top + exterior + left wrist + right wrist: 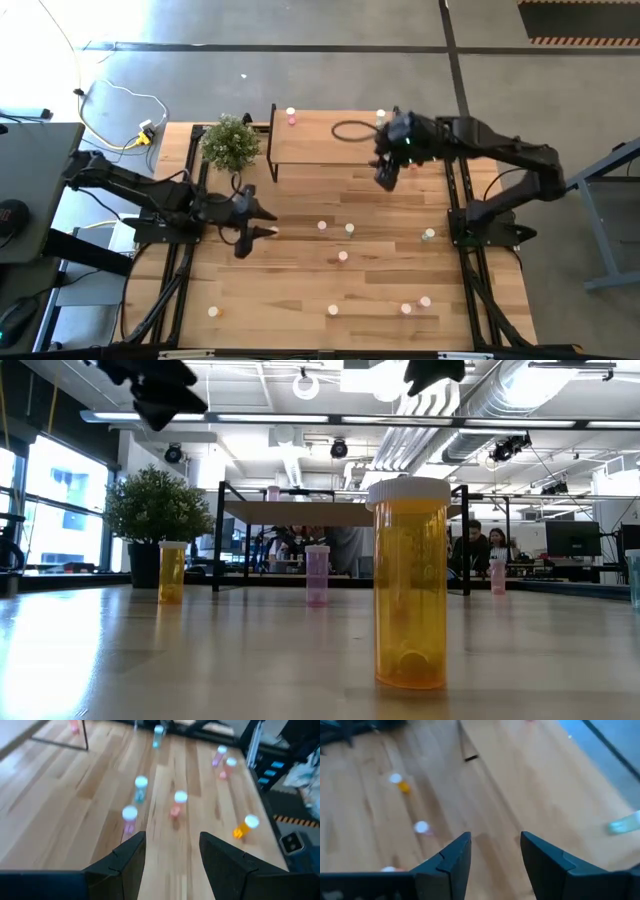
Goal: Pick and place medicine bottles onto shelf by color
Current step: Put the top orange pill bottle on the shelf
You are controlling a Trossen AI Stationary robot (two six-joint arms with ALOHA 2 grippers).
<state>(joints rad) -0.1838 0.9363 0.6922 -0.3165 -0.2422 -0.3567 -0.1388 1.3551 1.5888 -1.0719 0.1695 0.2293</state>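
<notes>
Both grippers, left gripper [262, 224] at centre-left and right gripper [385, 178] beside the shelf [320, 140] up top, gape empty, while medicine bottles [343, 257] stand upright across the counter [290, 290].

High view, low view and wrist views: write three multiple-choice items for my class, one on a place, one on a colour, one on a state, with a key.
1. The potted plant stands:
A. on the shelf
B. on the table beside the shelf, on the left arm's side
C. at the table's near edge

2. The bottle nearest the low camera is:
A. pink
B. green
C. orange

3. The left gripper and the right gripper are:
A. both open and empty
B. both shut on bottles
C. both shut on the plant

Key: 1 B, the high view shows it next to the shelf's end. 2 C, its body is amber under a white cap. 3 A, each wrist view shows bare table between the spread fingers.
</notes>
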